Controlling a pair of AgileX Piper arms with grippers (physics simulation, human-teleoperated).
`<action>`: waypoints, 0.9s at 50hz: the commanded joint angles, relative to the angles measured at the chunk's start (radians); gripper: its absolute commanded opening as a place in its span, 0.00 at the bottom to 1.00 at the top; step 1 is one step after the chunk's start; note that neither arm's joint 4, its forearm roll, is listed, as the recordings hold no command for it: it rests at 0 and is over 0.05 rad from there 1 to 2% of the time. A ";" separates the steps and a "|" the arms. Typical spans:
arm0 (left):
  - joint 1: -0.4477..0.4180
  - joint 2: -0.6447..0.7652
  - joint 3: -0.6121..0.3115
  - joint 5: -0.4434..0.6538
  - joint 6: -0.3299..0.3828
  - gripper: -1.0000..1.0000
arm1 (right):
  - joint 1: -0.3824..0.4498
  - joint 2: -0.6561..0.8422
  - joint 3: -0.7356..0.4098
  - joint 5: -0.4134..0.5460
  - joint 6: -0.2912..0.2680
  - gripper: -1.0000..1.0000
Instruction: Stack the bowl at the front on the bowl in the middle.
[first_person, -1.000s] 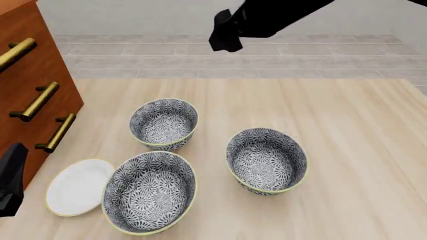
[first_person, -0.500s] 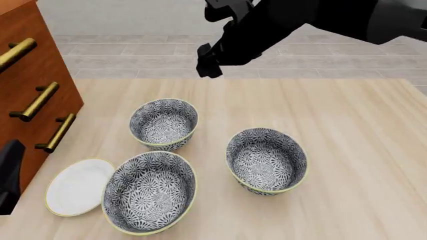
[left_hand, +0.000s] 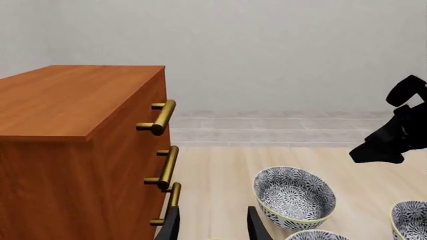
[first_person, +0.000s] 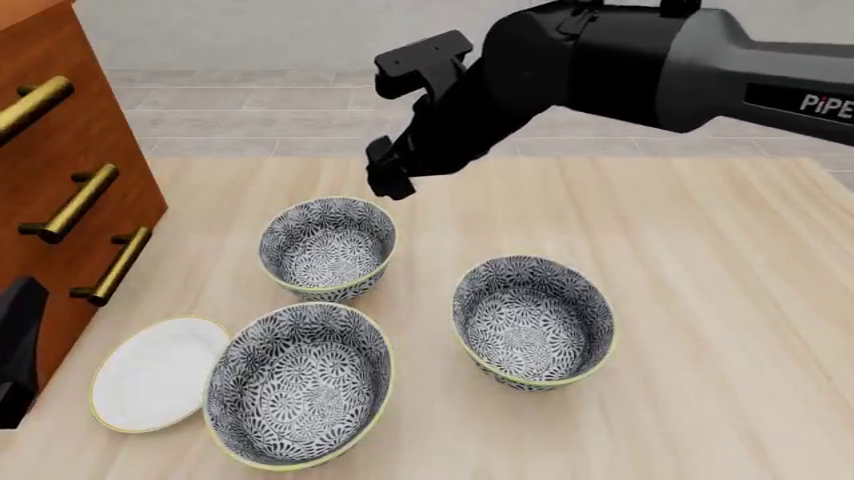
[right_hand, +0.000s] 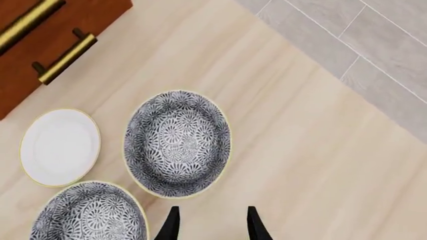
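Three patterned bowls are sitting on the pale wood worktop. The bowl in the middle is sitting upright on the right side, well apart from the other two. Another bowl is standing further back and to the left. Nearer than that one, just beside it, there's the wider-looking bowl, and a flat white plate is lying right at its left edge.

The right arm is reaching in from the top right. The right pincer is hanging in the air above the worktop, just past the far rim of the bowl at the back, not touching anything. In the right wrist view its two fingers are standing spread apart with nothing between them, and the bowl at the back is showing straight ahead, with the plate and the wider bowl off to one side.

The left pincer is sitting low at the near left, next to the wooden cabinet with brass handles. In its own view the left pincer is also spread and gripping nothing, pointing past the cabinet towards the bowl at the back.
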 joint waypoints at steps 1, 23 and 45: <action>-0.005 -0.001 0.000 0.003 -0.001 1.00 | 0.015 0.019 0.009 -0.022 0.009 1.00; 0.000 0.000 0.006 0.009 -0.016 1.00 | -0.041 0.122 0.000 -0.097 -0.001 1.00; -0.013 0.003 0.011 0.007 -0.023 1.00 | -0.044 0.234 -0.048 -0.150 0.051 1.00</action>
